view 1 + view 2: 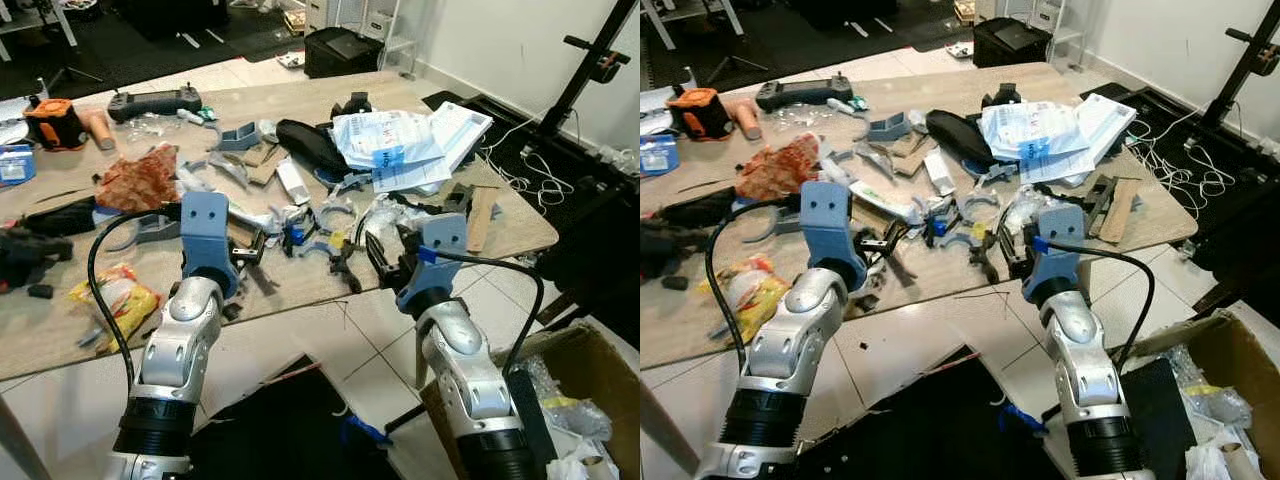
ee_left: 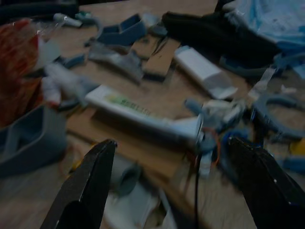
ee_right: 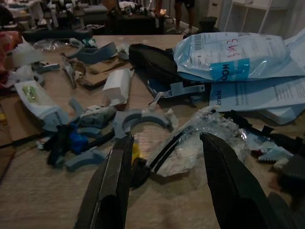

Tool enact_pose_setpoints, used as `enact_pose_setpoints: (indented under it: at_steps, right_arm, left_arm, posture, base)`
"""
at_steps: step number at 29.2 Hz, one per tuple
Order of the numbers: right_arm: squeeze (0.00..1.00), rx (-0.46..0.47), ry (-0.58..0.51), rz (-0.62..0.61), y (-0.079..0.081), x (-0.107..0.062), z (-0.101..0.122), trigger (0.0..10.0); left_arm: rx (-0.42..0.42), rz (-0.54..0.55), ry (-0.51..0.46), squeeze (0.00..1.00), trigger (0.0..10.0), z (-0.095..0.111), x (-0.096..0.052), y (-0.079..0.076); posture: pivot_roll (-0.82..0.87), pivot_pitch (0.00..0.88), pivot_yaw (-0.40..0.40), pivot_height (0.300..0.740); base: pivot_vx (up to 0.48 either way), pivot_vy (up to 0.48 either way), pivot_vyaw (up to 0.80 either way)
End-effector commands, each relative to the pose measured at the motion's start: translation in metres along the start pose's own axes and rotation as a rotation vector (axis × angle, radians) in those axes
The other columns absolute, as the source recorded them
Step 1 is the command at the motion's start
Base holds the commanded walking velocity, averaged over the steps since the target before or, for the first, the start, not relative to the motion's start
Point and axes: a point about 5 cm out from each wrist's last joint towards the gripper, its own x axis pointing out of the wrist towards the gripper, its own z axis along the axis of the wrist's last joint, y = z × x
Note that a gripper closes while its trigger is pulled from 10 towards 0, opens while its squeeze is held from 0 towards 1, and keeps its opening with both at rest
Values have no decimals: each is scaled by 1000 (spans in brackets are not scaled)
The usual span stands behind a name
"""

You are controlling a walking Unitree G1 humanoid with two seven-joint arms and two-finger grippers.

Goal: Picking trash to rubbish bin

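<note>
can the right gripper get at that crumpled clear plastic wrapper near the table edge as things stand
Probably yes: the right gripper is open, with the crumpled clear plastic wrapper lying just ahead between its fingers, and nothing lies over it.

Table: wooden top (image 1: pixel 60 330), littered
Left: yellow wrapper (image 1: pixel 115 295), red crumpled bag (image 1: pixel 135 180)
Middle: white tube (image 1: pixel 885 203), grey plastic pieces (image 1: pixel 970 210)
Far right: blue-white plastic bags (image 1: pixel 400 140)

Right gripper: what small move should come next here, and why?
Probably ease the right gripper forward and close on the crumpled clear plastic. Its fingers are open, the plastic lies on the table just ahead between them, and the cardboard box waits at the robot's right.
</note>
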Motion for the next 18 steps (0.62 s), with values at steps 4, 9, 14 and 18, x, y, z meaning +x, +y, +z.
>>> enact_pose_setpoints:
  at_steps: [4,9,14,18]
  right_arm:
    - [0,-19,1,44,6,1,3,10000]
    - [0,-39,4,67,8,2,6,10000]
    - [0,-61,20,86,9,3,5,10000]
    - [0,-73,40,90,9,2,3,10000]
  left_arm:
    - [4,15,-27,0,10000,2,0,0]
    - [1,20,-33,0,10000,3,0,1]
    - [0,21,-32,0,10000,2,-1,1]
    - [-2,18,-30,0,10000,2,-1,0]
  posture:
    - [-6,113,3,740]
    - [-4,119,3,740]
    - [-4,119,3,740]
    - [-4,128,-3,740]
  base:
    - [0,0,0]
    - [0,0,0]
    - [0,0,0]
    - [0,0,0]
